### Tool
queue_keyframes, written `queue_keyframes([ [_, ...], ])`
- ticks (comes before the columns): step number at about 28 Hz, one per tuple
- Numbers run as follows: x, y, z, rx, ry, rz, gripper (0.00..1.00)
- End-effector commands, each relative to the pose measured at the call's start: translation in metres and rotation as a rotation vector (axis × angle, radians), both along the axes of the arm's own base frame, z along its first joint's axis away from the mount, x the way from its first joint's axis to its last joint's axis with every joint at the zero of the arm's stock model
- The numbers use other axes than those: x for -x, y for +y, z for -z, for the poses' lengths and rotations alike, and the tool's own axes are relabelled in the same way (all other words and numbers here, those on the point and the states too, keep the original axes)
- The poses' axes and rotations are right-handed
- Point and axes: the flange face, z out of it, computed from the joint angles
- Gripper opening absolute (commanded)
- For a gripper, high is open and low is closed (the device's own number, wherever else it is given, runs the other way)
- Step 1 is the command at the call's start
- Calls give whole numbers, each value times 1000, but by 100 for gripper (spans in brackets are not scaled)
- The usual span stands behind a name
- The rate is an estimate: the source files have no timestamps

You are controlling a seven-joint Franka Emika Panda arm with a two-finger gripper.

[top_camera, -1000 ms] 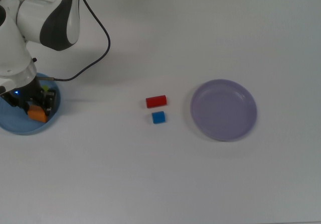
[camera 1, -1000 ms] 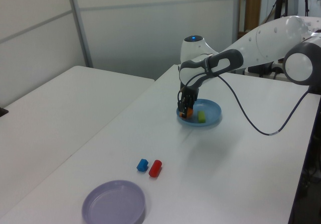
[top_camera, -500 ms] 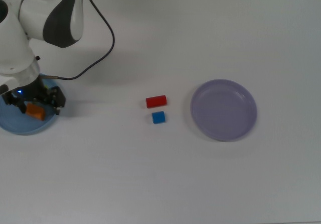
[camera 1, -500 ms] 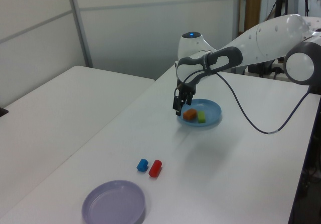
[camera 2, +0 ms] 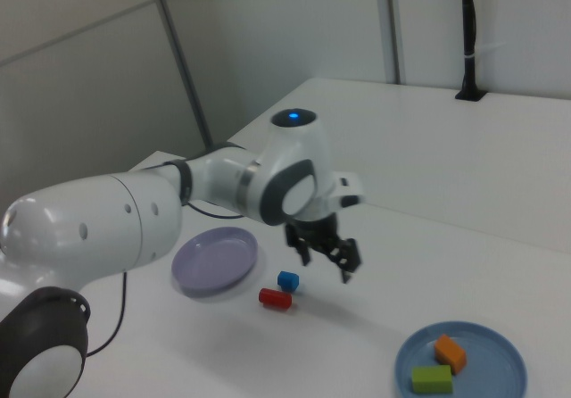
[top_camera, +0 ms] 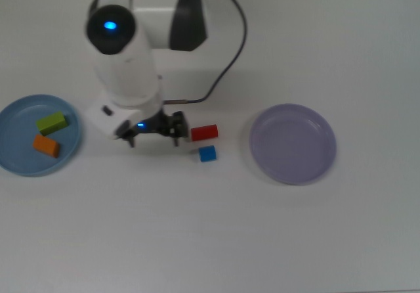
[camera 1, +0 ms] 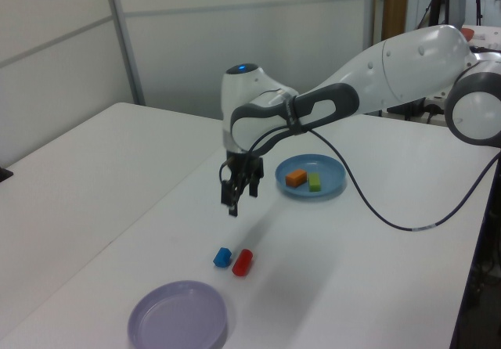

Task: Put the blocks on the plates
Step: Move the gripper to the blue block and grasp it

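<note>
Blocks come in four colours: a green oblong (top_camera: 52,122) and a flat orange block (top_camera: 46,146) lie side by side in the light blue plate (top_camera: 13,165), near the top view's left edge. A red oblong (top_camera: 204,132) and a smaller blue cube (top_camera: 207,153) sit close together on the white table (top_camera: 210,240), between the two plates. The lavender plate (top_camera: 293,144) holds nothing. My gripper (camera 1: 239,194) hangs above the table, just at the top view's left of the red oblong, its fingers spread apart and gripping nothing.
</note>
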Motion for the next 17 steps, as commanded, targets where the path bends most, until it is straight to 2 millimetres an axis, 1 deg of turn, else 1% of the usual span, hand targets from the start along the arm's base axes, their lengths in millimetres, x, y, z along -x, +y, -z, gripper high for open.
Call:
queue_keyframes([
  [1,9,34,-2,-3,35,-21,100],
  [3,9,45,0,0,38,-36,100],
  [5,9,49,3,2,41,-43,100],
  [8,11,66,15,9,54,-72,100],
  [12,11,83,32,46,67,-101,100],
  [17,8,95,41,48,47,-81,100],
])
